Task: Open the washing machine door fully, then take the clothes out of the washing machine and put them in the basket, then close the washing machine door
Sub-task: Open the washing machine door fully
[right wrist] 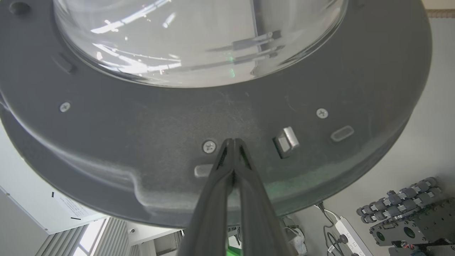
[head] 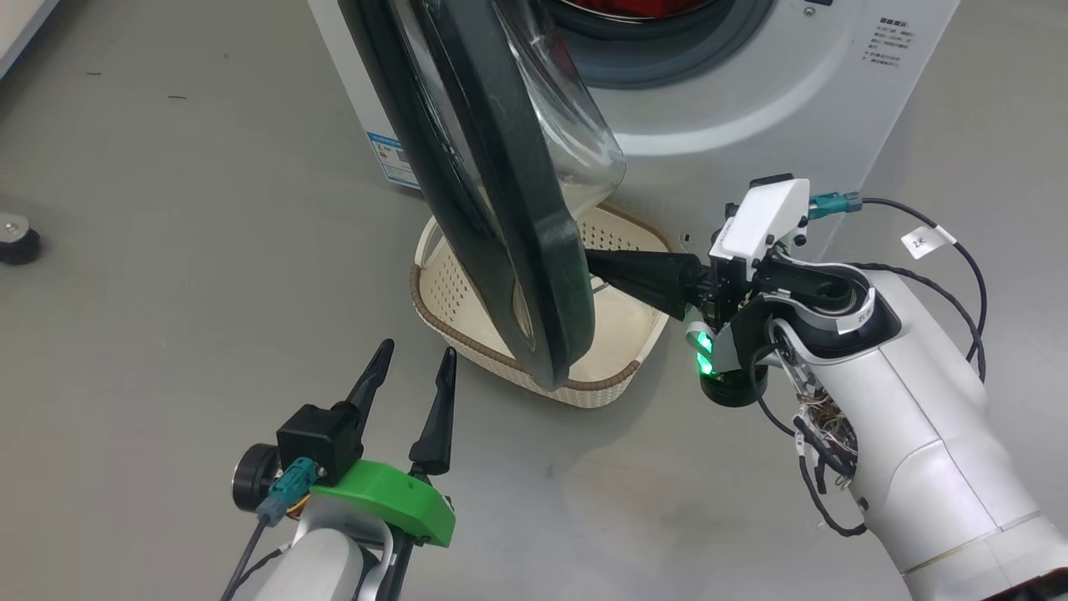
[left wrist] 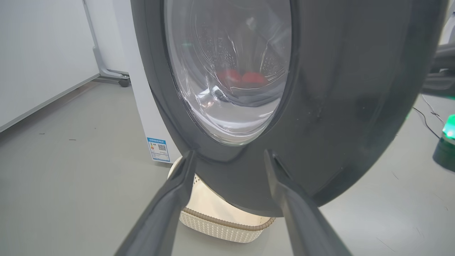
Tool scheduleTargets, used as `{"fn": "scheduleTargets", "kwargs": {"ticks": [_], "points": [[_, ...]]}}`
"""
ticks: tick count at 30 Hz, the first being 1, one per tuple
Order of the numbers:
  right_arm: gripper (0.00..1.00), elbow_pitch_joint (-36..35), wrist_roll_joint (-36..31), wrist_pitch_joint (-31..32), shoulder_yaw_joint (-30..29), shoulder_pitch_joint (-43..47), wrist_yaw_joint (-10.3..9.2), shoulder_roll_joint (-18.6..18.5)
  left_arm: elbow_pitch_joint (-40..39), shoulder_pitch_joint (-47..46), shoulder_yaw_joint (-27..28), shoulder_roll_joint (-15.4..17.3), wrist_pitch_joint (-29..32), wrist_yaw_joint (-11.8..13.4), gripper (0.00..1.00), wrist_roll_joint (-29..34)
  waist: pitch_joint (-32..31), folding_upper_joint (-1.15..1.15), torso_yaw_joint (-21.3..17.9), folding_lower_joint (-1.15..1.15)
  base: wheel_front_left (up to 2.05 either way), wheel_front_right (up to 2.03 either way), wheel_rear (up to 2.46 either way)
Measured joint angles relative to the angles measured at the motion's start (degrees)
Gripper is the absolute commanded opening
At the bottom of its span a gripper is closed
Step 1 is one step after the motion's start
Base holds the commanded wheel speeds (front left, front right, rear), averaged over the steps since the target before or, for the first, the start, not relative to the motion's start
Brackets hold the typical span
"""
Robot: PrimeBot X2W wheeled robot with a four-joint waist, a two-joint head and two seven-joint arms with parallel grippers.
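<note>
Spread wide apart, the two dark fingers of the left gripper (head: 417, 349) are held over bare floor, and nothing is gripped between them. Just beyond their tips, and slightly to the right, the lower edge of the washing machine door (head: 534, 250) is found. In the left wrist view the door's glossy outer ring and bulging glass centre are framed between and above the two fingertips. The fingers of the right gripper (right wrist: 233, 140) are pressed together into a single point, and nothing is pinched. This point is set at the dark grey inner face of the door near its rim, between a screw (right wrist: 209, 146) on one side and a metal latch tongue (right wrist: 286, 142) on the other. Contact with the face cannot be confirmed. The door is held partly open and is seen nearly edge-on from the head. The basket (head: 442, 325) is placed on the floor directly beneath the door, just past the left fingertips and below the right fingers. Behind the basket the washing machine (head: 751, 108) is located, with a blue label (head: 392, 159) low on its front. Farthest from both sets of fingers, the clothes (left wrist: 241, 77) are seen as red fabric inside the drum, viewed through the door glass.
</note>
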Motion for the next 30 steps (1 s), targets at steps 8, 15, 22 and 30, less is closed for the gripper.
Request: {"fn": "scheduleTargets", "kwargs": {"ticks": [8, 15, 22, 30], "points": [[0.0, -2.41, 1.61, -1.09, 5.34, 0.34, 0.0, -0.07, -0.24, 0.02, -0.18, 0.0, 0.0, 0.0, 1.0, -0.01, 0.14, 0.0, 0.54, 0.0, 0.0, 0.0, 0.0], [0.0, -3.26, 3.1, -2.82, 8.42, 1.01, 0.0, 0.09, -0.35, 0.02, -0.09, 0.0, 0.0, 0.0, 1.0, -0.01, 0.29, 0.0, 0.85, 0.0, 0.0, 0.0, 0.0], [0.0, -3.23, 3.58, -4.74, 9.16, 1.01, 0.0, 0.07, -0.42, 0.02, 0.8, 0.0, 0.0, 0.04, 1.0, -0.01, 0.26, 0.0, 0.84, 0.0, 0.0, 0.0, 0.0], [0.0, -4.33, -3.13, -9.46, 9.73, 0.99, 1.81, -0.97, -0.02, 0.1, 3.36, 0.0, 0.0, 0.08, 1.0, 0.53, -1.71, 0.0, -0.33, 0.0, 0.0, 0.0, 0.0]]}}
